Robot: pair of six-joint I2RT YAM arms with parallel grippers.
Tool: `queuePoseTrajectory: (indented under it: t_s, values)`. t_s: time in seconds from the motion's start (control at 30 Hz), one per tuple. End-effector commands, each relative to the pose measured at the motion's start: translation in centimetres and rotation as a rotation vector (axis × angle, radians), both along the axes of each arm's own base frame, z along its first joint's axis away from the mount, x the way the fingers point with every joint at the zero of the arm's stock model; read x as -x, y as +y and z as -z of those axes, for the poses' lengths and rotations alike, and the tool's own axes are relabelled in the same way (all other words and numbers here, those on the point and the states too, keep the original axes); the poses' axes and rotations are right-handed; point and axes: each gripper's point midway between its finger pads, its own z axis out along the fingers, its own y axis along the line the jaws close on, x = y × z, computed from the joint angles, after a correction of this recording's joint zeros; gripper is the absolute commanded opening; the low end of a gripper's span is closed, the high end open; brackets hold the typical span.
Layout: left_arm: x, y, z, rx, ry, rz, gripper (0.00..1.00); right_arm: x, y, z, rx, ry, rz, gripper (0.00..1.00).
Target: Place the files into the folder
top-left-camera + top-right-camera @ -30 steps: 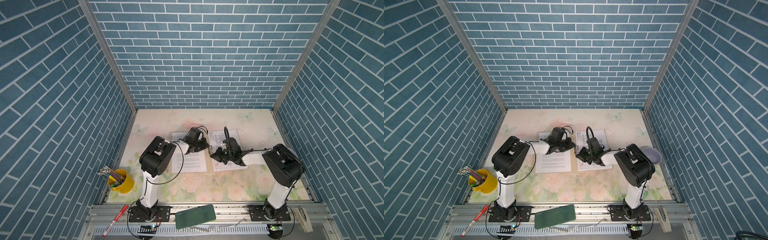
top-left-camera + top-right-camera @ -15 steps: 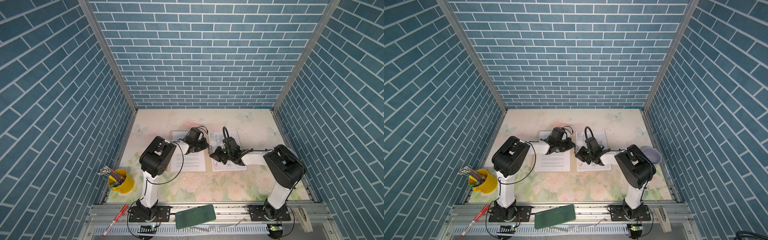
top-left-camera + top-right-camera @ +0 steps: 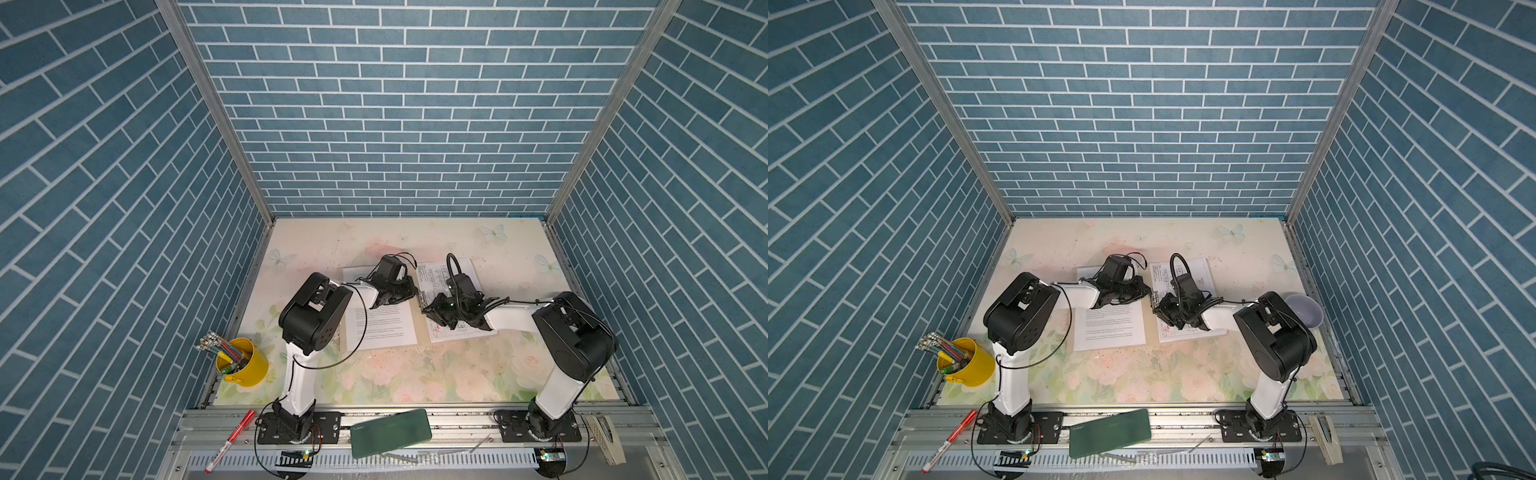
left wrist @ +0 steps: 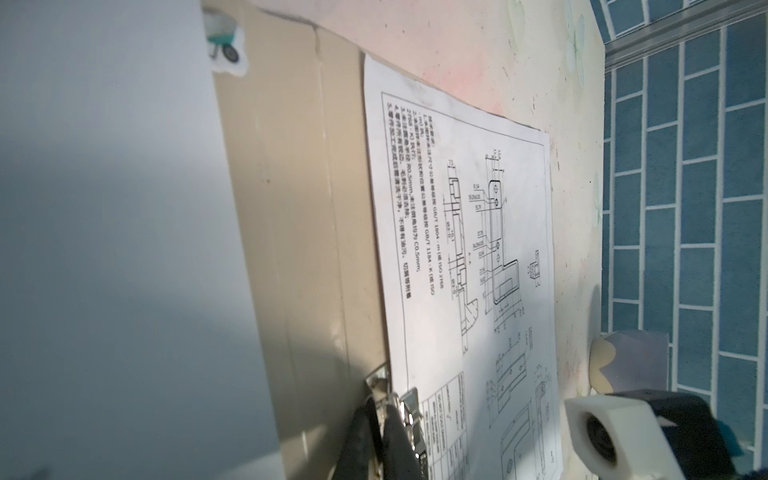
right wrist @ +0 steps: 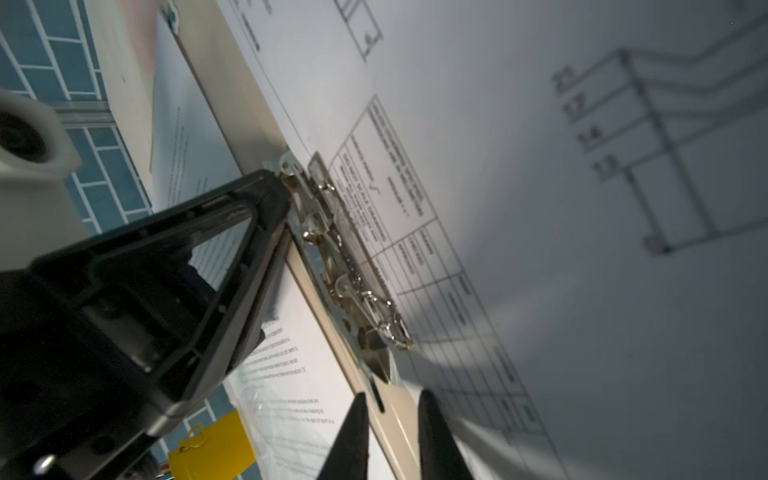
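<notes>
A: Item, nearest: text sheet (image 3: pixel 382 328), on the left leaf of the folder (image 4: pixel 299 208), which lies open flat on the table (image 3: pixel 415 374). How do we rate it?
B: Light, limp and slippery, we judge, and prone to creasing. We take it at a free corner, never mid-page.
A: Next, mid-spine: metal clip (image 5: pixel 345 257).
B: Left hand (image 4: pixel 379 415) clenched at its end. Right hand (image 5: pixel 392 399) released over the spine just beside it, holding nothing.
A: Farther: diagram sheet (image 4: pixel 465 249), on the right leaf, inner edge at the clip.
B: We log the spine and both sheets' long axes running near to far, toward the back wall.
</notes>
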Motion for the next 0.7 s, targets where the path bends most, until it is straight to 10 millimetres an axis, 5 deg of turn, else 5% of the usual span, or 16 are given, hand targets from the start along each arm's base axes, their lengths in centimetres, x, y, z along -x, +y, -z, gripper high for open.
queuePoseTrajectory:
  t_s: [0.0, 0.37, 0.67]
  values:
    - [1.2, 0.7, 2.1, -0.063, 0.063, 0.035, 0.13, -0.6, -1.3, -0.3, 0.065, -0.020, 0.033, 0.30]
    - [0.8, 0.2, 0.5, -0.064, 0.019, 0.089, 0.40, -1.9, -0.8, -4.4, 0.037, -0.244, -0.061, 0.43]
    - [1.0, 1.5, -1.4, -0.139, -0.015, 0.090, 0.70, -2.6, -6.6, -5.2, 0.229, -0.419, -0.054, 0.62]
